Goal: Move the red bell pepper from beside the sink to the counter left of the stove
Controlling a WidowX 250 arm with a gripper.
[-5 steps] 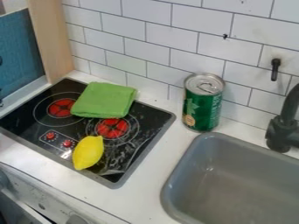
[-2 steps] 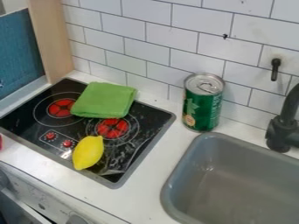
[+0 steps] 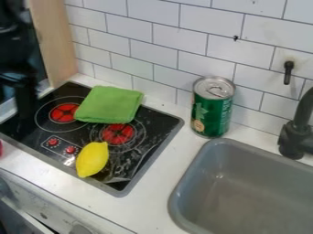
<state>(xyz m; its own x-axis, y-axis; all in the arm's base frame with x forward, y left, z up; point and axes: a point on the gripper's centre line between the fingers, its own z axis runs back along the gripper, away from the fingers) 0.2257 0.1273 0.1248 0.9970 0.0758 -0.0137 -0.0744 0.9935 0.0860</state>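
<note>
The work seems to be at a retreat stage: the black two-finger gripper (image 3: pixel 25 106) is near nine o'clock in the view, over the left part of the black toy stovetop (image 3: pixel 139 145). Whether it is spread, pressed together or pinching something, I cannot tell; nor is it clear whether it touches the surface. Nearest to it is the green, folded fabric cloth (image 3: pixel 110 104), which lies towards three o'clock from it, and reaching that cloth would probably call for a short sideways travel, then a lowering onto a fold or raised edge, since a grip on the broad flat top could slip. The cloth looks soft and matte, doubled into a thick, roughly square pad with rounded corners, its lower edge bulging a little; it rests flat between the two red-centred burners, over the back part of the nearer ring. Just beyond its six o'clock side, apart from it, a smooth yellow plastic-looking lemon (image 3: pixel 92 159) lies on its side, its pointed tip towards one o'clock. Well off at three o'clock from the cloth, a green metal can (image 3: pixel 213 107) stands upright by the grey sink basin (image 3: pixel 211 185). A red object (image 3: pixel 1 148), cut off by the left edge and unidentifiable, is near eight o'clock.
</note>
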